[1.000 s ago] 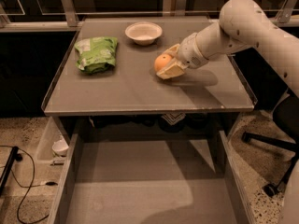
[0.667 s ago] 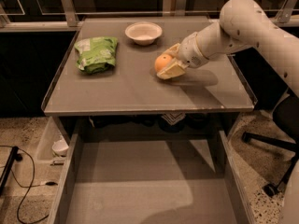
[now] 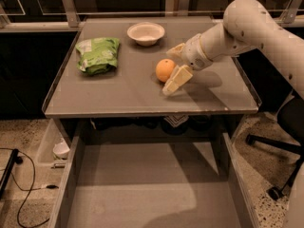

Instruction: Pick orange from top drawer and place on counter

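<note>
gripper [image 3: 171, 71] opened — orange [image 3: 164, 70] released | round — resting on counter [image 3: 118, 95]

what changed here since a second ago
The gripper, over the right half of the counter, has spread its jaws and seems to have let go of the orange, which now sits on the counter between them, slightly nearer the front. The green bag, the white bowl and the open top drawer stayed as they were.

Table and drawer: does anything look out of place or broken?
Nothing stands out. The orange rests on the table by the open claw, bag and bowl sit tidy, and the drawer below is pulled out.
</note>
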Robot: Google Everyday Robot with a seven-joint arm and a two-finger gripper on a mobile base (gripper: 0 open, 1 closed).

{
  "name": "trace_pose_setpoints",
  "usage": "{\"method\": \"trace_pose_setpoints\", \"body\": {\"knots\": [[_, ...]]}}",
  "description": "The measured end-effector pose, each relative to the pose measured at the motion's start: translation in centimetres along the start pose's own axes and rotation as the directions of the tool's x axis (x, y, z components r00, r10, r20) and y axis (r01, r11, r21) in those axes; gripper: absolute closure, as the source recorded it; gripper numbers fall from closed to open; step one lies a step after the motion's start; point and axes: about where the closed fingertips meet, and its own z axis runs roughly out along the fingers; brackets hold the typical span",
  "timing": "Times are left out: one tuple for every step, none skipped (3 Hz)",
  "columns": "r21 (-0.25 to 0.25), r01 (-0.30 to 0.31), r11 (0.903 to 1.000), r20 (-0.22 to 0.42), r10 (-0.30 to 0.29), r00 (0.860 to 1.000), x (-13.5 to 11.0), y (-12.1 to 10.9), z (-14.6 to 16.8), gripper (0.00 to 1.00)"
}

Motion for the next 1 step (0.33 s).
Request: {"method": "trace_pose_setpoints", "body": {"knots": [[0.0,0.0,1.0,0.0,0.0,1.0,0.0,0.0,0.0,0.0]]}}
